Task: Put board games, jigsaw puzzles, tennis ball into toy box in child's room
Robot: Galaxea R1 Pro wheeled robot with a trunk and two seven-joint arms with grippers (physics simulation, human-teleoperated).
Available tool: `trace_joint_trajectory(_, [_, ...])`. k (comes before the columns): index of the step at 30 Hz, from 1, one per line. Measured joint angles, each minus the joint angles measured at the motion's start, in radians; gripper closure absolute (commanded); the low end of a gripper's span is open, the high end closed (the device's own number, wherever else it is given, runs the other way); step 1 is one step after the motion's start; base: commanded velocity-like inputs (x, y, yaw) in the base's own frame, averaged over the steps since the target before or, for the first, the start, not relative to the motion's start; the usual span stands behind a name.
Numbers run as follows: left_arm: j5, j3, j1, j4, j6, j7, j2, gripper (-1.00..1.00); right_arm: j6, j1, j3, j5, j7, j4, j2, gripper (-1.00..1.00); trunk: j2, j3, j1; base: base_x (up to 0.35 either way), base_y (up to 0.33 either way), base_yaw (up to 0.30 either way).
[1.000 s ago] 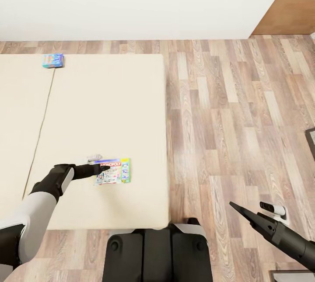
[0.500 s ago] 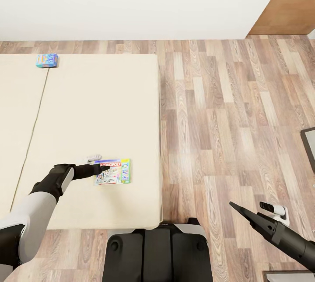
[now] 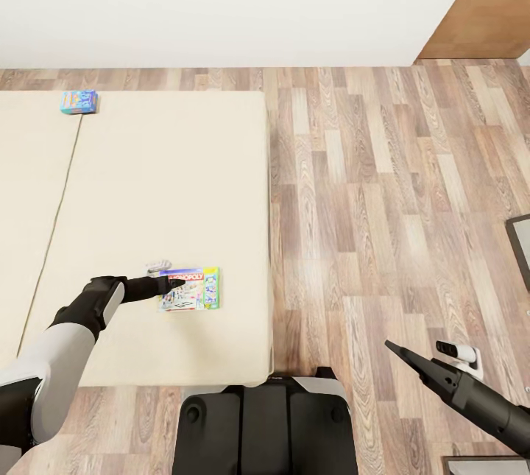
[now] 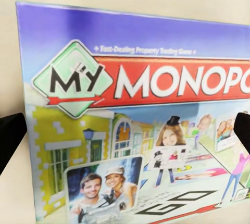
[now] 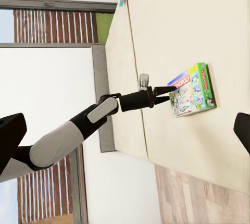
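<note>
Wood-plank floor (image 3: 383,195) fills the head view's right half, white wall (image 3: 221,4) behind it. Bed (image 3: 147,188) with beige cover takes the left side, a seam running down the cover near its left part. Robot base (image 3: 265,427) sits at the bed's near edge.

Left arm (image 3: 73,328) reaches out over the bed, white forearm and black wrist. Left gripper (image 3: 175,284) is at the Monopoly box's (image 3: 190,289) left edge. In the left wrist view the 2 black fingertips (image 4: 10,138) stand wide apart, 1 at each side of the box lid (image 4: 135,125), the box held between them.

Right arm (image 3: 478,405) hangs over the floor near the base. Right gripper (image 3: 397,351): its fingers look pressed to 1 point in the head view, but its wrist view shows the tips (image 5: 10,135) spread apart, holding nothing.

Monopoly is held by the left gripper over the bed near its near right corner. Small blue game box (image 3: 78,101) lies at the bed's far edge, well apart from Monopoly.
</note>
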State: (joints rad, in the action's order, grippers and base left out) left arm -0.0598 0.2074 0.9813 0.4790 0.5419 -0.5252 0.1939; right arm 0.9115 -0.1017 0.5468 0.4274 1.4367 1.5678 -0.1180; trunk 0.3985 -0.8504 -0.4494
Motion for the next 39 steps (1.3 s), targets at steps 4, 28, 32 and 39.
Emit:
trace_joint_trajectory(4, [0.000,0.000,0.000,0.000,0.000,0.000,-0.001,-1.00,0.000,0.000,-0.002,0.000,-0.005,0.000,0.000,-1.00,0.000,0.000,0.000,0.000,-0.011,0.000])
trace_joint_trajectory(28, [0.000,0.001,0.000,0.000,0.000,0.000,0.000,-1.00,0.000,0.000,-0.002,0.000,-0.007,-0.002,0.000,-1.00,0.000,0.000,0.000,0.000,-0.110,0.000])
trace_joint_trajectory(32, [0.000,0.000,0.000,0.001,-0.001,0.000,0.000,-1.00,0.000,0.000,-0.002,0.000,-0.008,-0.001,0.000,-1.00,0.000,0.000,0.000,0.000,-0.136,0.000])
trace_joint_trajectory(39, [0.000,0.000,0.000,0.001,-0.001,0.000,0.000,-1.00,0.000,0.000,-0.002,0.000,-0.008,-0.001,0.000,-1.00,0.000,0.000,0.000,0.000,-0.204,0.000])
